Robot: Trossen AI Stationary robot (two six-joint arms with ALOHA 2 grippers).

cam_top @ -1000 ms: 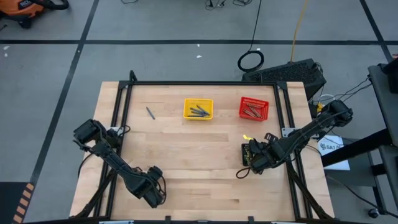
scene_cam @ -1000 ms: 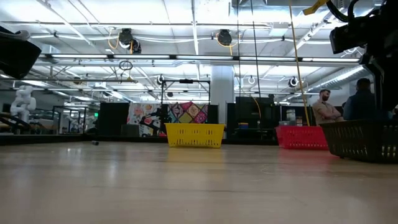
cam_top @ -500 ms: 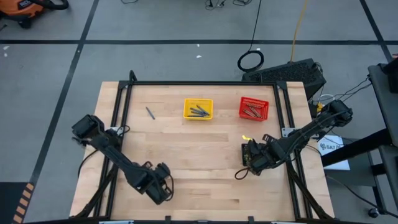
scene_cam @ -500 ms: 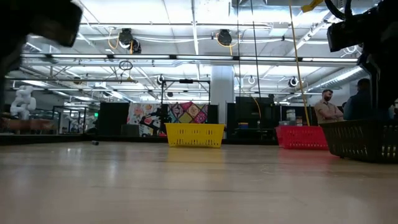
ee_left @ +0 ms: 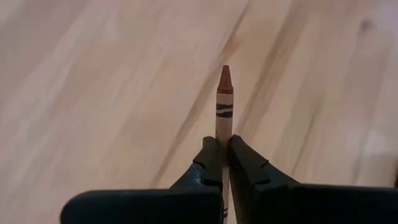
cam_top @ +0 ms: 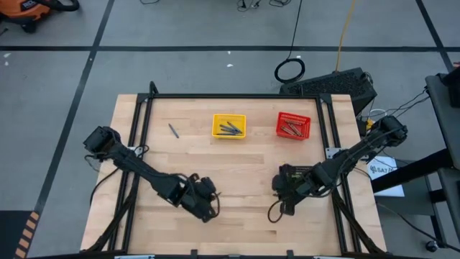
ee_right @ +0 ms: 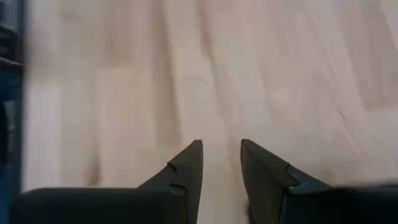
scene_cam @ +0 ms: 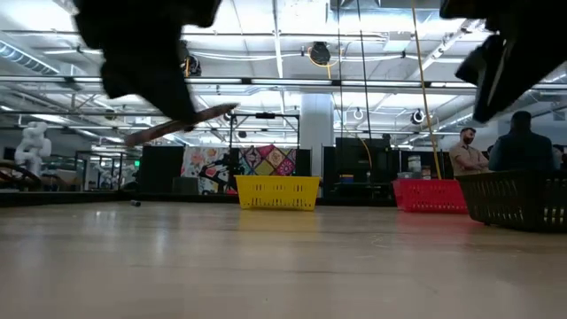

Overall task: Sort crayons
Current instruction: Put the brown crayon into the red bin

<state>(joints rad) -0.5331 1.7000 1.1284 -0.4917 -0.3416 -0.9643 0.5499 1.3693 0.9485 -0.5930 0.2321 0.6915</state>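
Note:
My left gripper (cam_top: 207, 203) is over the near middle of the table, shut on a brown-red crayon (ee_left: 224, 99) that also shows in the low view (scene_cam: 199, 117). My right gripper (ee_right: 219, 163) is open and empty over the table's right part (cam_top: 282, 193). One dark crayon (cam_top: 173, 130) lies flat on the wood at the far left. The yellow basket (cam_top: 228, 126) holds several dark crayons. The red basket (cam_top: 293, 126) holds several brown-red ones. My left gripper pinches the crayon's paper-wrapped shaft (ee_left: 224, 132) between its two fingers. The crayon lies along the fingers, its brown-red tip (ee_left: 225, 78) sticking out past them. It is lifted clear of the table and slants only a little from level in the low view.
A black mesh basket (scene_cam: 518, 199) stands at the table's right, by my right arm. A black frame (cam_top: 237, 96) runs along the table's far and side edges. People stand in the room beyond the table (scene_cam: 465, 152).
My left gripper has gone toward the table's right edge, holding the crayon clear of the table. My right gripper has gone a little toward the near edge and the table's left, away from the black basket.

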